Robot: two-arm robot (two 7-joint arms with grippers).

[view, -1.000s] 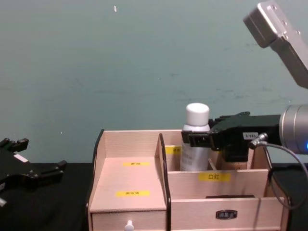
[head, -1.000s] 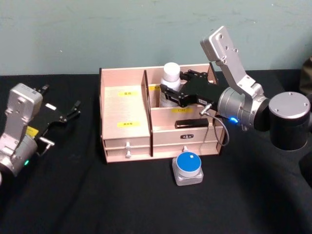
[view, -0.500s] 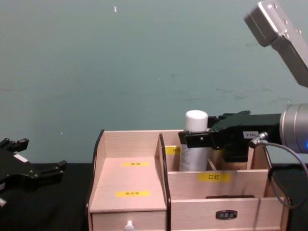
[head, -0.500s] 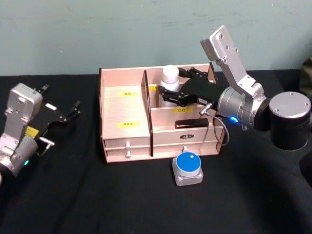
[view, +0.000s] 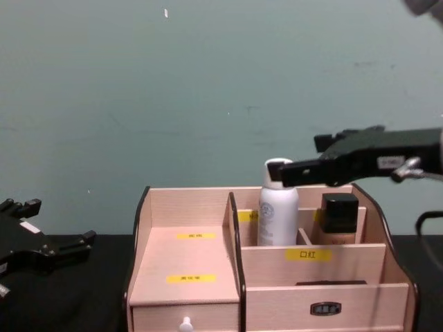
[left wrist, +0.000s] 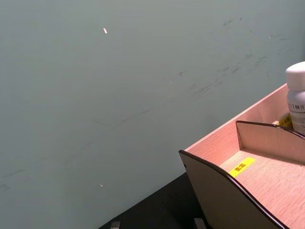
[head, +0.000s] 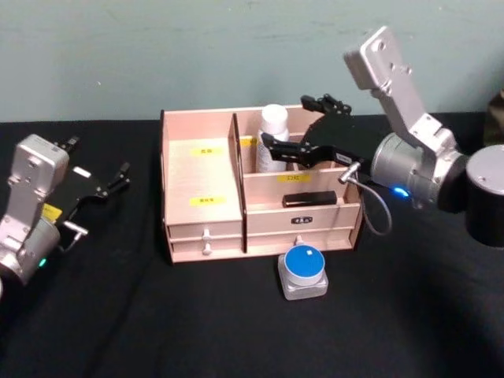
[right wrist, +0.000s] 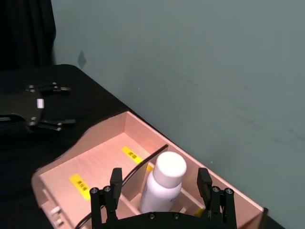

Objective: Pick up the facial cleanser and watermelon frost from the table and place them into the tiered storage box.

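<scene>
I see the black table (head: 236, 331) across the whole lower part of the head view. The wooden storage box (head: 189, 177) stands on it at the centre. My right gripper (head: 285, 120) reaches in from the right side of the frame and hangs over the box's back right section. Its fingers are spread wide apart, one on each side of the white bottle's cap; my right wrist view shows a gap on both sides. My left gripper (head: 96, 161) sits low over the table at the left edge, well apart from the box, fingers also spread with nothing between them.

The white bottle (head: 274, 146) stands upright in the back section just right of the box's middle divider, upper centre of the frame. The small grey case with a blue round lid (head: 303, 272) rests on the table just in front of the drawers, lower centre. In the chest view a brown bottle with a black cap (view: 338, 220) stands in the next section, right of the white one. A flat black item (head: 309, 199) lies in the lower right section.
</scene>
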